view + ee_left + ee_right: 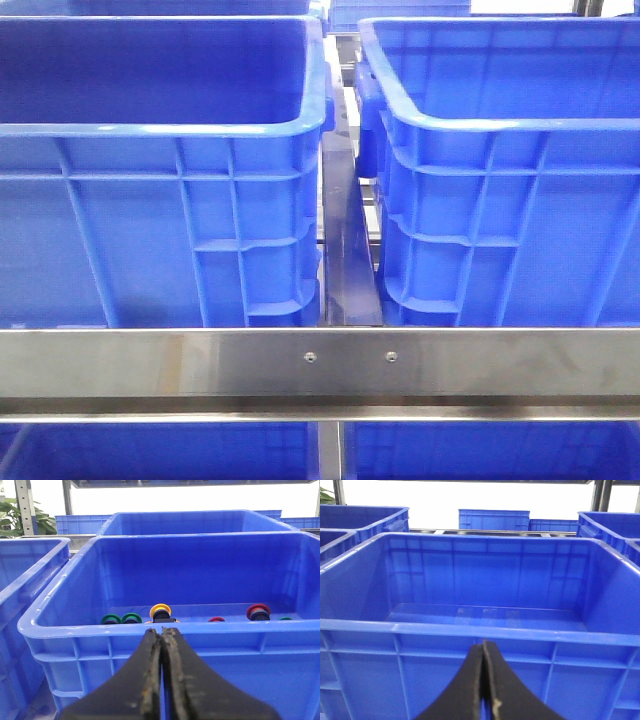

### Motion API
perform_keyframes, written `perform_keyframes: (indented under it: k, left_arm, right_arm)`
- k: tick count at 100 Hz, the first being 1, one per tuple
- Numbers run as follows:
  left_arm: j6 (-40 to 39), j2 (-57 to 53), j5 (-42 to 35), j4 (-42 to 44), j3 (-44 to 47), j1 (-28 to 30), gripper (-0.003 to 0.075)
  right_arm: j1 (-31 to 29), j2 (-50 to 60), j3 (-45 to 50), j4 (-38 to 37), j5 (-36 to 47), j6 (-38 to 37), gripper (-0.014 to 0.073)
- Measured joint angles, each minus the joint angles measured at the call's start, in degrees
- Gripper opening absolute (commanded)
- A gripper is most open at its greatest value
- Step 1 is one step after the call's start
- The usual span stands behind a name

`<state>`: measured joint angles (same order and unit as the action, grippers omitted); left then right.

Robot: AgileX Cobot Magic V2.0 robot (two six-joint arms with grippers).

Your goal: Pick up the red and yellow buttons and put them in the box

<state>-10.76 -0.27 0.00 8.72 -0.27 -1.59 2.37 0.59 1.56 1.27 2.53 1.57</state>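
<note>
Left end effector (pixel 162 680) closed, empty; right end effector (pixel 484 690) likewise; small round red buttons (pixel 258 612), yellow button (pixel 160 611), in blue crate (pixel 165 635)

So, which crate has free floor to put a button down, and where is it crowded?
The crate before the right gripper shows only bare floor between its walls. The crate before the left gripper is crowded along its near wall with green, yellow and red buttons.

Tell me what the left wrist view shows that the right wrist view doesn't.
Only the left wrist view shows buttons on a crate floor: three green, one yellow, two red, plus the left gripper. Only the right wrist view shows a crate with no buttons visible inside, and the right gripper. Both show shut fingers holding nothing outside a blue crate's near wall, with more crates behind.
</note>
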Motion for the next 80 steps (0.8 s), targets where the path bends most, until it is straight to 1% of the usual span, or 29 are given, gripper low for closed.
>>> perform_keyframes:
  k: [45,54,61,72,80]
  left_arm:
    - [0.00,0.00,0.00,0.00,-0.14,0.00,-0.0019]
    - [0.00,0.00,3.82,-0.26,-1.59,0.00,-0.0019]
    - [0.00,0.00,8.08,-0.63,-4.99,0.00,-0.0019]
    - [0.00,1.44,14.37,-1.77,-12.82,0.00,-0.0019]
    - [0.00,5.01,19.05,-2.12,-19.33,0.00,-0.0019]
  right_arm:
    - [0.00,0.00,0.00,0.00,0.00,0.00,-0.0068]
    - [0.00,0.00,0.00,0.00,0.00,0.00,-0.0068]
    - [0.00,0.00,0.00,0.00,0.00,0.00,-0.0068]
    - [0.00,0.00,0.00,0.00,0.00,0.00,-0.0068]
    - [0.00,0.00,0.00,0.00,0.00,0.00,-0.0068]
